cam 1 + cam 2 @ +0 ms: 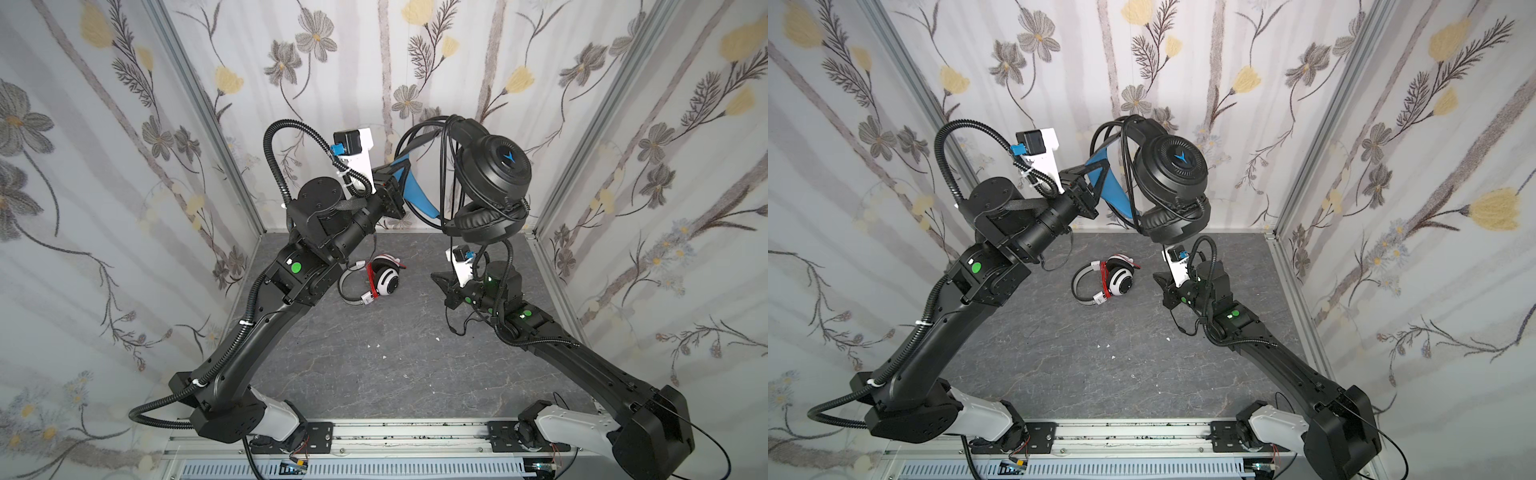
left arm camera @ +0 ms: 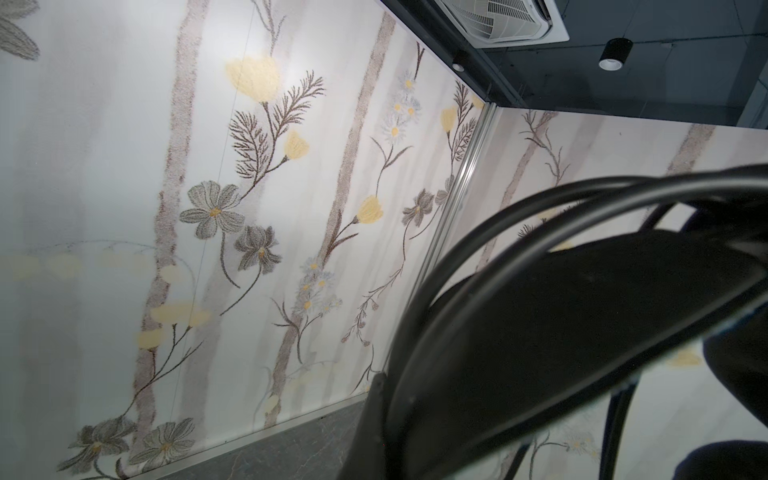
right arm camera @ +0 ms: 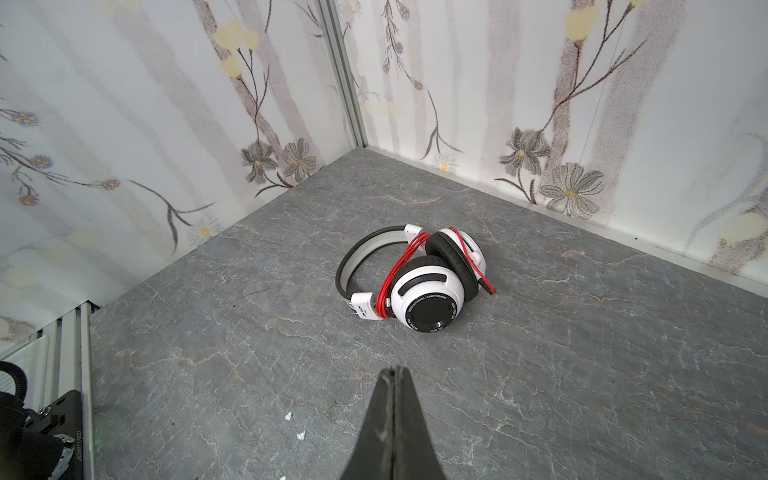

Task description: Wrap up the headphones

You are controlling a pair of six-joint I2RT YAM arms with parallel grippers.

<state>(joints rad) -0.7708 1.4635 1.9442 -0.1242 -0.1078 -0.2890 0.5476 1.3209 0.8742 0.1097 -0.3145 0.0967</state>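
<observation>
My left gripper (image 1: pixel 401 172) (image 1: pixel 1094 172) is raised high at the back, shut on the blue inner band of the black headphones (image 1: pixel 494 166) (image 1: pixel 1171 170). Their black cord loops over the headband and round the hanging ear cups. In the left wrist view the dark headband and cord (image 2: pixel 582 311) fill the frame beside one finger (image 2: pixel 372 419). The white headphones (image 1: pixel 384 280) (image 1: pixel 1119 280) (image 3: pixel 428 291) lie on the grey table, red cord wound round them. My right gripper (image 1: pixel 436 277) (image 1: pixel 1158 277) (image 3: pixel 395 370) hovers low to their right, shut and empty.
Flowered walls (image 1: pixel 124 166) close in the grey table (image 1: pixel 374 382) on three sides. A thin black cable with a plug (image 1: pixel 455 330) hangs by the right arm. Small white scraps (image 1: pixel 376 345) dot the middle of the table. A metal rail (image 1: pixel 395 440) runs along the front.
</observation>
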